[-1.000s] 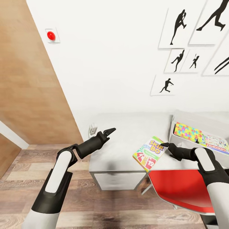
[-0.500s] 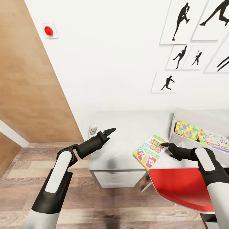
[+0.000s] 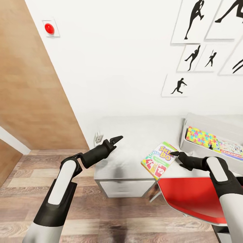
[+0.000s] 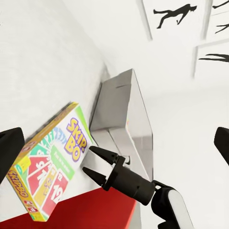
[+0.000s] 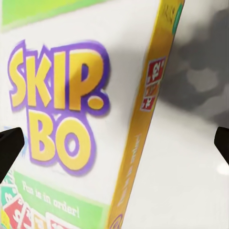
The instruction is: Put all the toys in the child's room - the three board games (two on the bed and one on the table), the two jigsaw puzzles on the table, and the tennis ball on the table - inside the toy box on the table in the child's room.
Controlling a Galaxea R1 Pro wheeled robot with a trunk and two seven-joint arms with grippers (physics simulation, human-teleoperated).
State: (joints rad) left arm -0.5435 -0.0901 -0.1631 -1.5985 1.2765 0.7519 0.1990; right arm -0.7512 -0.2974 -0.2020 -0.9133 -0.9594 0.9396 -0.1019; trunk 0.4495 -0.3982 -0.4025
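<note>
Green-yellow Skip-Bo box (image 3: 159, 160), one, before open right gripper (image 3: 176, 156).

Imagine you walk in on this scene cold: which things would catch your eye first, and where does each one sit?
First, the bright Skip-Bo box lying on the pale table, with the open right gripper at its edge. Next, the red chair seat tucked below the table's front. Then the grey toy box at the table's right end, with a colourful jigsaw puzzle and a Monopoly box inside.
</note>
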